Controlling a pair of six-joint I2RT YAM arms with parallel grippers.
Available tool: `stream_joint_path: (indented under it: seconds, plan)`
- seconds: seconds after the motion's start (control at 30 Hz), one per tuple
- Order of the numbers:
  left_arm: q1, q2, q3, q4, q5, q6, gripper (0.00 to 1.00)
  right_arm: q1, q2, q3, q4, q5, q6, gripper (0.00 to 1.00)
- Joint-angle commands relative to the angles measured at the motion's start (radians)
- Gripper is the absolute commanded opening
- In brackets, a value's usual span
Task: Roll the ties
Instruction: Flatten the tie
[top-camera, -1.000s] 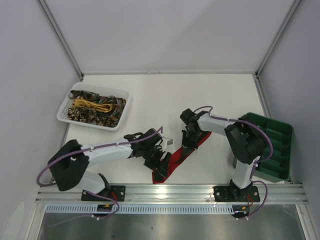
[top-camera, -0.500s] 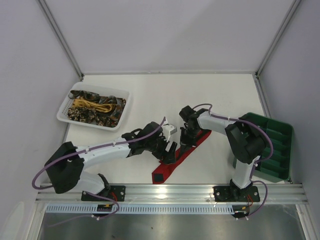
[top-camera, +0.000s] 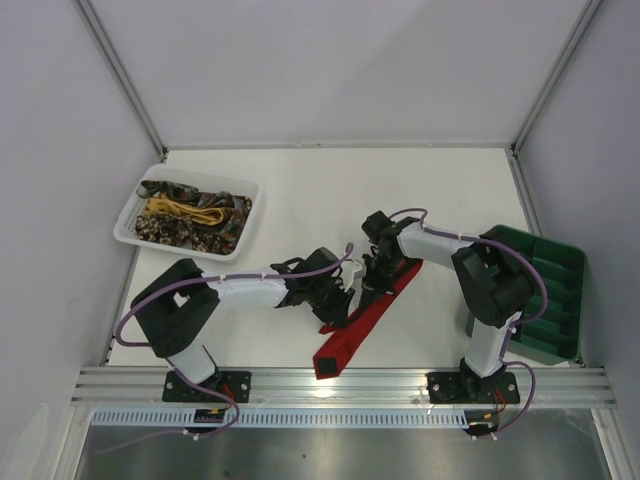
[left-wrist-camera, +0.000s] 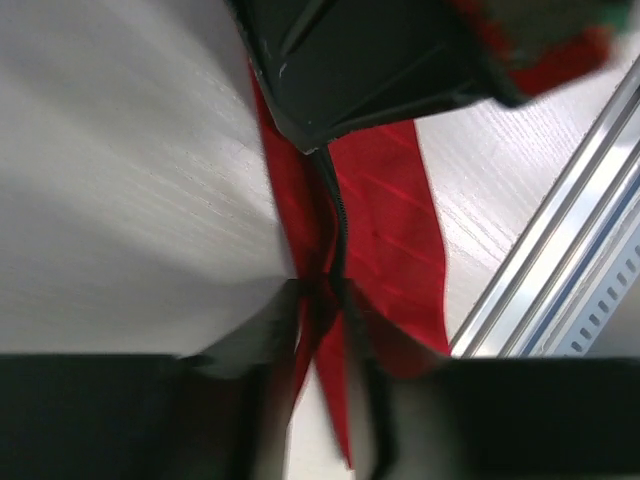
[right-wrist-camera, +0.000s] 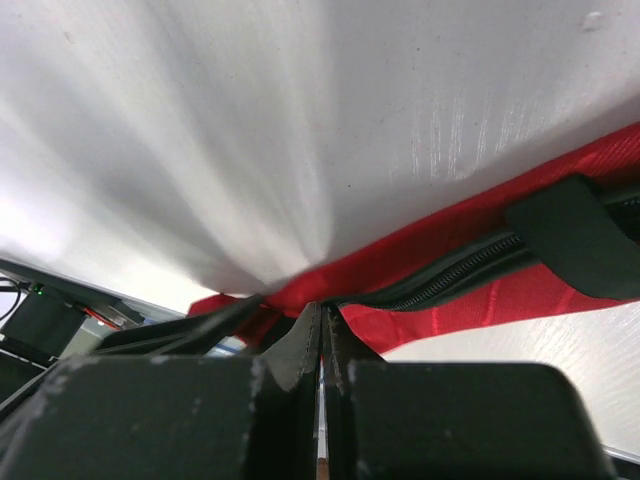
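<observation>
Long bright red fabric necktie (top-camera: 345, 338) lies flat on the white desk (top-camera: 300, 190), just 5 o'clock of centre. It runs 7-to-1 o'clock with the wide end at the 7 o'clock tip. Left hand (top-camera: 335, 303) is closing on its middle from the 9 o'clock side; right hand (top-camera: 372, 282) is pinched closed on its edge just beyond, toward 1 o'clock.
</observation>
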Motion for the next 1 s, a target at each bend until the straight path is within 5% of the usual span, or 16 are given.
stream_joint_path:
  seconds: [0.0,0.07,0.3,0.43,0.5,0.67,0.97]
  plan:
    - [0.006,0.028,0.052,-0.02,0.036,0.041,0.22,-0.012,-0.05,0.0,0.003,-0.02,0.005,0.03]
    - [0.006,0.004,0.061,-0.034,0.033,0.035,0.1,-0.019,-0.056,0.0,0.0,-0.017,0.005,0.03]
    - [0.006,-0.073,0.086,-0.097,0.002,-0.002,0.16,-0.038,-0.05,0.0,0.008,-0.02,-0.013,0.12]
    - [0.006,-0.063,0.113,-0.145,0.045,-0.01,0.08,-0.058,-0.058,0.009,0.0,-0.009,-0.032,0.23]
    - [0.01,-0.055,0.112,-0.152,0.103,-0.013,0.01,-0.071,-0.065,0.012,-0.015,-0.002,-0.036,0.29]
    - [0.019,-0.044,0.08,-0.071,0.313,-0.111,0.0,-0.127,-0.102,0.021,-0.052,0.038,-0.082,0.45]
    - [0.029,0.019,0.006,0.028,0.375,-0.229,0.02,-0.159,-0.116,0.037,-0.075,0.13,-0.154,0.47]
